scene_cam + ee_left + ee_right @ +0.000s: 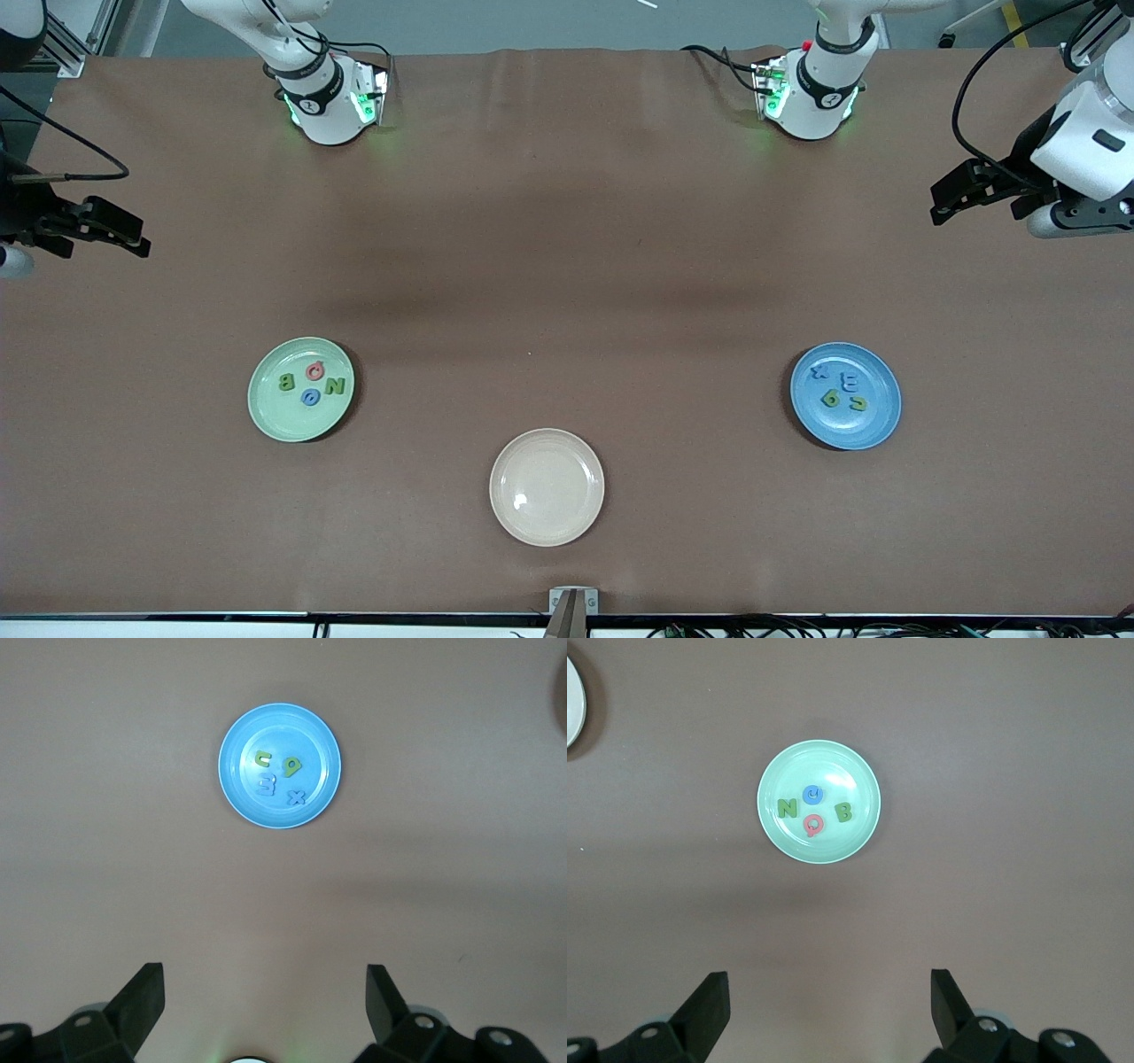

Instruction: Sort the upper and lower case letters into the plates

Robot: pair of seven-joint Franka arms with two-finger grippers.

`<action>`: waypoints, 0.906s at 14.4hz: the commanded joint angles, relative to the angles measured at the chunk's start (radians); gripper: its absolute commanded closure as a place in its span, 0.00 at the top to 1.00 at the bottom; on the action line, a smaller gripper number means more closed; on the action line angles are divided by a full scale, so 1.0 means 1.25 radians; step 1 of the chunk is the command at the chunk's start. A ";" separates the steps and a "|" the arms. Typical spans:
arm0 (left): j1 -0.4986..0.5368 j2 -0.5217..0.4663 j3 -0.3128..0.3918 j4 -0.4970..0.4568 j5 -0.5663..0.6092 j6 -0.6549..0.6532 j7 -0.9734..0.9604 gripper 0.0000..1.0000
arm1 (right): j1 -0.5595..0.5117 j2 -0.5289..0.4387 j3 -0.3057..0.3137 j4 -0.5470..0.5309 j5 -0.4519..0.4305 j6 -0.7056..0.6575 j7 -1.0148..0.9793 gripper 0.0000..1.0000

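The light green plate (288, 424) lies toward the right arm's end of the table and holds several letters: a green B (286, 383), a pinkish red Q (314, 370), a blue round letter (310, 397) and a green N (334, 385). The blue plate (866, 431) lies toward the left arm's end with two blue letters (849, 383) and two green letters (830, 398). My right gripper (137, 235) hangs open and empty over bare table at its end, looking at the green plate (819, 760). My left gripper (939, 202) hangs open and empty at its own end, looking at the blue plate (276, 725).
A cream-beige plate (547, 533) with nothing in it lies between the two plates, nearer to the front camera. A small metal bracket (573, 602) sits at the table's front edge. Brown table surface stretches between the plates and the arm bases.
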 commanded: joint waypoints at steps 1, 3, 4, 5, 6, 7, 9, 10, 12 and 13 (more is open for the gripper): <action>0.002 -0.016 -0.003 -0.005 -0.005 0.004 0.017 1.00 | -0.015 -0.060 0.009 -0.061 0.008 0.006 0.006 1.00; -0.001 -0.005 -0.003 0.008 -0.003 0.004 0.014 1.00 | -0.014 -0.069 0.009 -0.063 0.010 -0.002 0.006 1.00; -0.003 -0.002 -0.005 0.012 -0.002 0.004 0.013 1.00 | -0.014 -0.070 0.009 -0.063 0.010 -0.007 0.006 1.00; -0.004 0.000 -0.007 0.013 -0.002 0.003 0.012 1.00 | -0.014 -0.072 0.009 -0.062 0.010 -0.013 0.006 1.00; -0.003 0.000 -0.010 0.013 -0.001 0.003 0.012 1.00 | -0.014 -0.075 0.009 -0.063 0.010 -0.016 0.005 1.00; -0.003 0.000 -0.010 0.014 0.000 0.004 0.009 1.00 | -0.014 -0.075 0.009 -0.062 0.010 -0.016 0.005 1.00; 0.000 0.001 -0.010 0.017 0.000 0.003 0.012 1.00 | -0.014 -0.076 0.009 -0.063 0.010 -0.016 0.005 1.00; 0.000 0.001 -0.010 0.016 0.000 0.001 0.006 1.00 | -0.014 -0.077 0.009 -0.063 0.010 -0.017 0.006 1.00; 0.001 0.002 -0.010 0.016 0.000 0.001 0.004 1.00 | -0.015 -0.076 0.008 -0.065 0.013 -0.021 0.006 1.00; 0.001 0.002 -0.010 0.017 0.000 0.001 0.003 1.00 | -0.014 -0.075 0.008 -0.063 0.013 -0.017 0.006 1.00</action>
